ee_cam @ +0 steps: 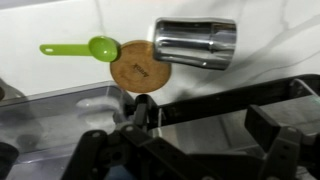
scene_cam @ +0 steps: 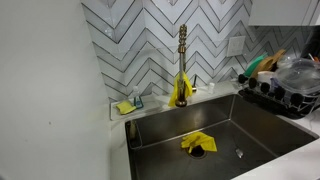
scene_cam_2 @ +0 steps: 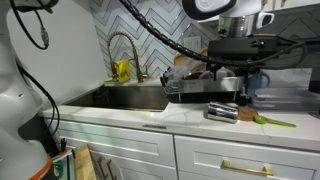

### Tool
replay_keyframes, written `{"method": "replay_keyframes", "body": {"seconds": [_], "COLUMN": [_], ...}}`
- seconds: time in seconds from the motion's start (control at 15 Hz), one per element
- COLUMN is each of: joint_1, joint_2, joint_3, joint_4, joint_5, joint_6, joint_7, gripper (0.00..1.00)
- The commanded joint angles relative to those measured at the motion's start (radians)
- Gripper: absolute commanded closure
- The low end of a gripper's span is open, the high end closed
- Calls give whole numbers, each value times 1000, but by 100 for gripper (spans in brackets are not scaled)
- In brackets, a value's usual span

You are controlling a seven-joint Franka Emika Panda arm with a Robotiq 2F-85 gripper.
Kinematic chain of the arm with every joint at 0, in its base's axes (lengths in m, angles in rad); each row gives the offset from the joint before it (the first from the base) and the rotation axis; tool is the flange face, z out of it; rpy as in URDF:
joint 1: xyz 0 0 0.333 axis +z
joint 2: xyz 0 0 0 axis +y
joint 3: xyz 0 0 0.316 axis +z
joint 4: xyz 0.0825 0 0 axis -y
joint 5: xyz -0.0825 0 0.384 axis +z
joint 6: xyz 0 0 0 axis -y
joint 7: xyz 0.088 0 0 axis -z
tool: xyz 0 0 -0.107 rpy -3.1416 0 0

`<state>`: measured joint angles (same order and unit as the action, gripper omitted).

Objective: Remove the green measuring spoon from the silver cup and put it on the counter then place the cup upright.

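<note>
The silver cup (ee_cam: 195, 42) lies on its side on the pale counter (ee_cam: 265, 78); it also shows in an exterior view (scene_cam_2: 222, 111). The green measuring spoon (ee_cam: 78, 47) lies flat on the counter outside the cup, its bowl next to a round brown coaster (ee_cam: 135, 67). In the exterior view the spoon (scene_cam_2: 276, 122) lies just right of the cup. My gripper (ee_cam: 205, 120) (scene_cam_2: 232, 92) hangs above the cup, open and empty, with its fingers apart; it also shows in the exterior view.
The steel sink (scene_cam: 260, 125) holds a yellow cloth (scene_cam: 197, 143) near the drain. A gold faucet (scene_cam: 182, 60) stands behind it, and a dish rack (scene_cam: 285, 85) full of dishes stands beside it. The counter's front edge (scene_cam_2: 200, 128) runs above white cabinets.
</note>
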<state>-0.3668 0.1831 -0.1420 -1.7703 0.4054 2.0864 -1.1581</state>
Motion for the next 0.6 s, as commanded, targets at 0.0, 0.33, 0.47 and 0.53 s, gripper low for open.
{"method": "replay_keyframes", "body": {"seconds": [0.0, 0.33, 0.47, 0.53], "joint_1": [31, 46, 51, 55], "joint_2": [-19, -45, -45, -46], "joint_3": [-16, -22, -20, -18], "joint_4": [-7, -40, -47, -48], "joint_5": [-16, -31, -31, -30], "joint_6": [-19, -21, -4, 13], "joint_7": [30, 55, 55, 59], "gripper": [0, 0, 0, 0]}}
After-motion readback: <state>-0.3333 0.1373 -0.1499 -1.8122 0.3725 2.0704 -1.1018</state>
